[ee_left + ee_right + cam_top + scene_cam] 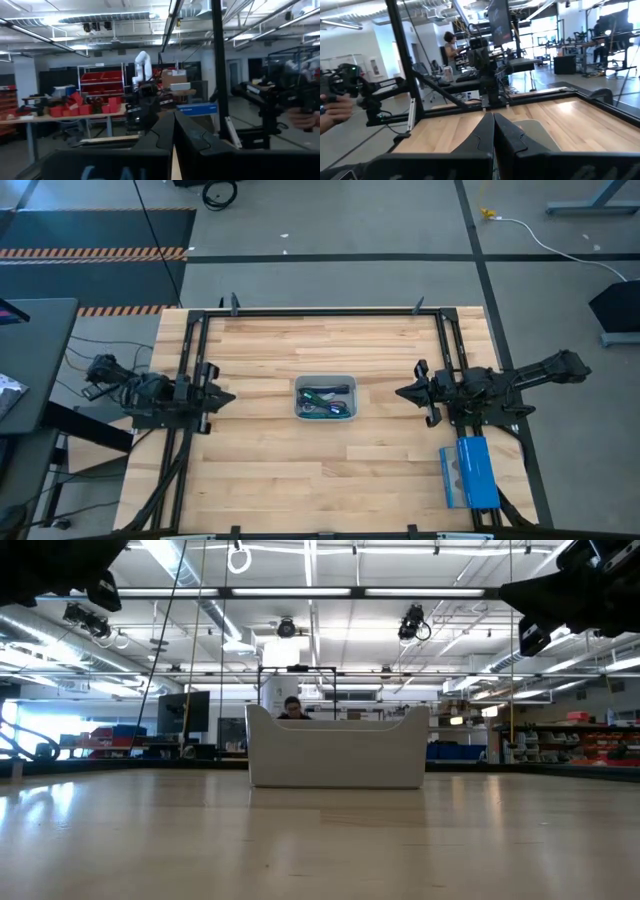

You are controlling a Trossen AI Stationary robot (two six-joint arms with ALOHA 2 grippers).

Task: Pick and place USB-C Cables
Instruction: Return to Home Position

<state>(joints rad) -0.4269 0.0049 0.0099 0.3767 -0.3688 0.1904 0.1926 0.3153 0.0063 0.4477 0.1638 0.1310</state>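
Note:
Several short cable bundles (pixel 325 404), green, teal and purple-blue, lie inside a small white bin (pixel 325 382) at the table's middle. In the low view only the bin's wall (pixel 337 752) shows and the cables are hidden. My left gripper (pixel 228 395) hovers at the table's left side, left of the bin, its fingers (pixel 165 131) shut and empty. My right gripper (pixel 402 392) hovers right of the bin, pointing at it, its fingers (pixel 484 132) shut and empty. The bin's rim (pixel 535 131) shows past the right fingers.
A blue box (pixel 468 471) lies on the table's near right corner, under the right arm. A black frame (pixel 320 311) runs along the table's far edge and sides. People show in the room beyond, and a hand (pixel 335 111) holds a dark device at the left.

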